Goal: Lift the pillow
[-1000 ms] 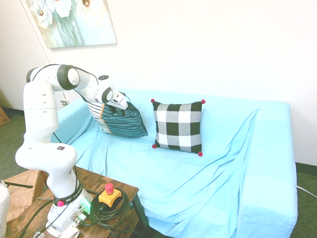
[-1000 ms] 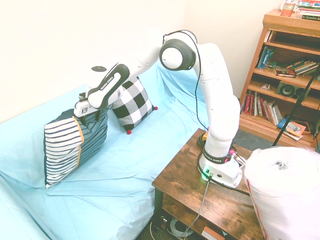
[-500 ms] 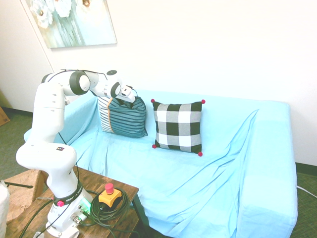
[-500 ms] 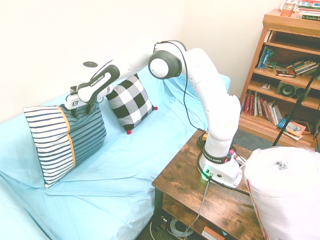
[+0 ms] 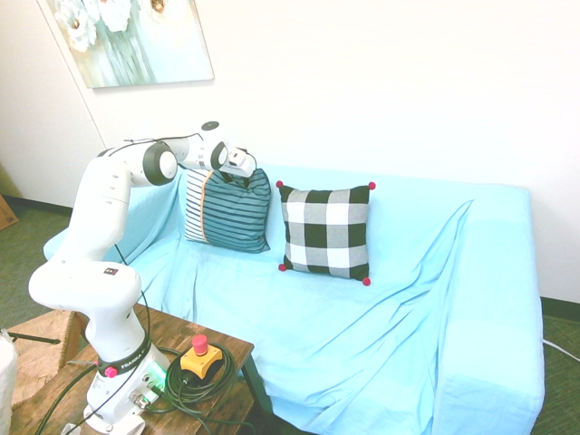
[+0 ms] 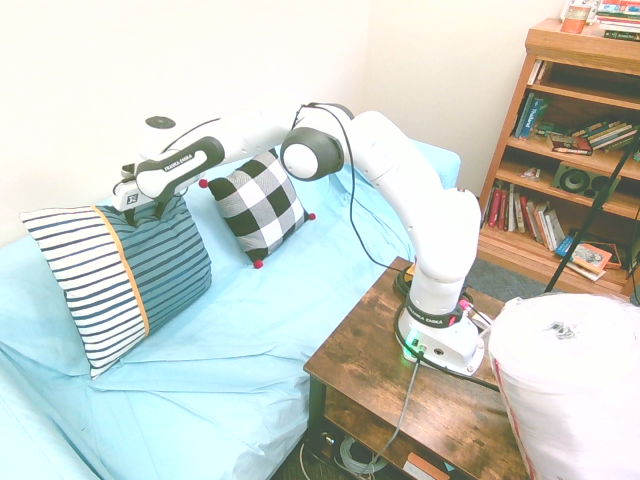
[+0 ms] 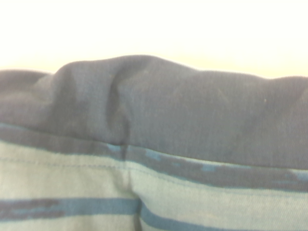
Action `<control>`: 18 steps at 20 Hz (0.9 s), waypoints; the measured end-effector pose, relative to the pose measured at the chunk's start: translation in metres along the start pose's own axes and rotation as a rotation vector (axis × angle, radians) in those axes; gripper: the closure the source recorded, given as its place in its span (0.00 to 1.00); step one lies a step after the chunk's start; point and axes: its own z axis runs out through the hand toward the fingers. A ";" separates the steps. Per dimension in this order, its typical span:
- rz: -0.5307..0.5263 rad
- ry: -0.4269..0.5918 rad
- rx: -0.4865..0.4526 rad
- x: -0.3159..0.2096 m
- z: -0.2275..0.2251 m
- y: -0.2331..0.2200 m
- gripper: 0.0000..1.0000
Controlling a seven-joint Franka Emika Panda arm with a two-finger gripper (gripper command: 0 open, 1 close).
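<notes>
The pillow (image 5: 228, 212) is teal with thin dark stripes, a cream band and an orange line. It stands upright on the sofa's left end, close to the backrest. From the other side the pillow (image 6: 135, 275) shows its striped face, with its lower corner on the seat. My gripper (image 5: 239, 173) is at the pillow's top edge, shut on the fabric there. The second exterior view shows the gripper (image 6: 150, 204) pinching that same top corner. The wrist view is filled with the pillow's dark seam and stripes (image 7: 159, 159).
A black-and-white checked cushion (image 5: 326, 232) with red pompoms leans on the backrest just right of the pillow. The sofa (image 5: 408, 308) has a loose light-blue cover. A wooden side table (image 6: 400, 400) stands in front, with a bookshelf (image 6: 570, 150) and a white wrapped roll (image 6: 570, 380) nearby.
The arm has reached further toward the backrest and wall. The pillow's top went with it, so the pillow swung from tilted forward to upright.
</notes>
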 end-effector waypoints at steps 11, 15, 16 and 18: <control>-0.002 0.023 0.025 0.015 -0.023 -0.031 0.00; 0.003 0.025 0.021 0.014 -0.023 -0.032 0.00; 0.003 0.019 0.010 0.014 -0.024 -0.032 0.00; 0.003 0.001 -0.037 0.016 -0.032 -0.029 0.00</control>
